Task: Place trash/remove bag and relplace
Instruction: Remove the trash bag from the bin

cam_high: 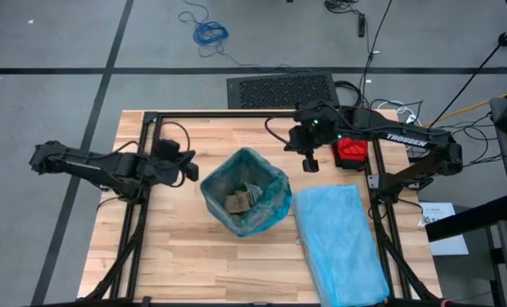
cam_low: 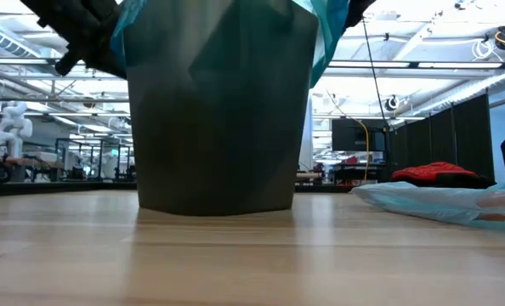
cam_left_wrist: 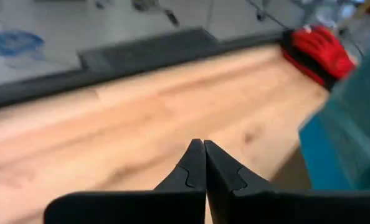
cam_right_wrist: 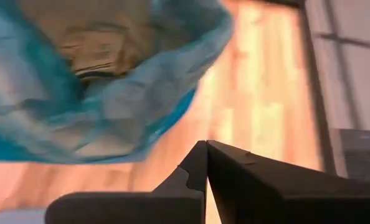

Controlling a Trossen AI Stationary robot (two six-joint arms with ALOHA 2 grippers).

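Two grippers hung empty with fingers pressed together: left gripper (cam_high: 188, 165) beside the bin's left, right gripper (cam_high: 310, 163) above the table's far side. Crinkly teal bag (cam_high: 270, 201) lined the square grey bin (cam_low: 218, 127) mid-table, with crumpled brown trash (cam_high: 241, 200) inside. Pale-blue plastic bag (cam_high: 339, 243) lay flat toward the near right corner; red glove (cam_high: 351, 149) sat at the right edge.

The bench (cam_high: 194, 256) is evenly lit from above in the high view, with only soft shadows cast. In the low view, glare is thrown by bright ceiling lights, and the bin (cam_low: 217, 110) is left dark against them. Both wrist views are blurred; the red glove (cam_left_wrist: 319, 50) is out of focus.
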